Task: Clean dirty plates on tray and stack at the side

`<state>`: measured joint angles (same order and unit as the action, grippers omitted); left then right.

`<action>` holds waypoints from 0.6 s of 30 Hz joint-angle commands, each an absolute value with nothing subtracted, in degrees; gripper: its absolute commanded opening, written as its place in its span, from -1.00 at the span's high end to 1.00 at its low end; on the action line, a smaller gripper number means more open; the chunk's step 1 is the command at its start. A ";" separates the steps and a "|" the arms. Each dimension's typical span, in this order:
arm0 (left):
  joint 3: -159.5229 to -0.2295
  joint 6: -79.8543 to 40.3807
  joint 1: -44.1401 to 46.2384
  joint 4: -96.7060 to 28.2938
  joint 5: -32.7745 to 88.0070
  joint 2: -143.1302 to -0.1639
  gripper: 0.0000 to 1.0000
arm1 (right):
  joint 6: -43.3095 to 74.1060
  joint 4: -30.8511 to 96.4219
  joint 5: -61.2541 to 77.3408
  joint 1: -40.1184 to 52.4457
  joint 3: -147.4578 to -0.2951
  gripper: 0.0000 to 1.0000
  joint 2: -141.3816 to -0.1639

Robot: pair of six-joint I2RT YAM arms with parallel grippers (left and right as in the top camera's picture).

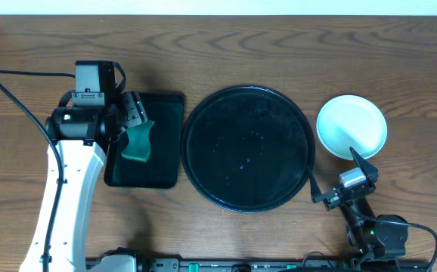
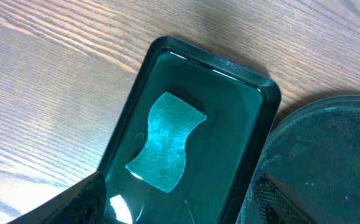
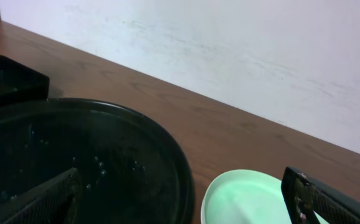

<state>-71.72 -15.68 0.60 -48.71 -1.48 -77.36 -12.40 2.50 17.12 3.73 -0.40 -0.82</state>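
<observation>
**Plates Beside Tray, Both Grippers Open**

Overhead: the plates (image 1: pixel 351 126) rest on the tabletop (image 1: pixel 226 53) at 3 o'clock from the tray (image 1: pixel 249 147).
Left wrist: the left gripper (image 2: pixel 180 180) is spread above the sponge (image 2: pixel 165 142).
Right wrist: the right gripper (image 3: pixel 180 193) is spread, gripping nothing.

right of the round tray (image 1: pixel 233 128), the plates (image 1: pixel 351 125) show only one top face; how many lie under it cannot be told. the right wrist view's lower edge cuts off both tray and plate. the rectangular tray (image 1: pixel 165 143) has its side farthest from the round tray partly hidden under the left arm (image 1: pixel 71 174).
</observation>
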 commanded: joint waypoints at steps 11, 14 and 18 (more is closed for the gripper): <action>-72.18 -16.19 0.67 -49.19 -1.83 -77.47 -0.54 | -12.93 2.81 16.75 4.16 -0.32 -0.99 -0.32; -72.14 -15.70 0.64 -49.32 -2.57 -77.45 -0.54 | -12.93 2.81 16.75 4.16 -0.32 -0.99 -0.32; -65.17 -14.66 0.67 -41.25 -2.52 -70.28 -0.54 | -12.93 2.81 16.75 4.16 -0.32 -0.99 -0.32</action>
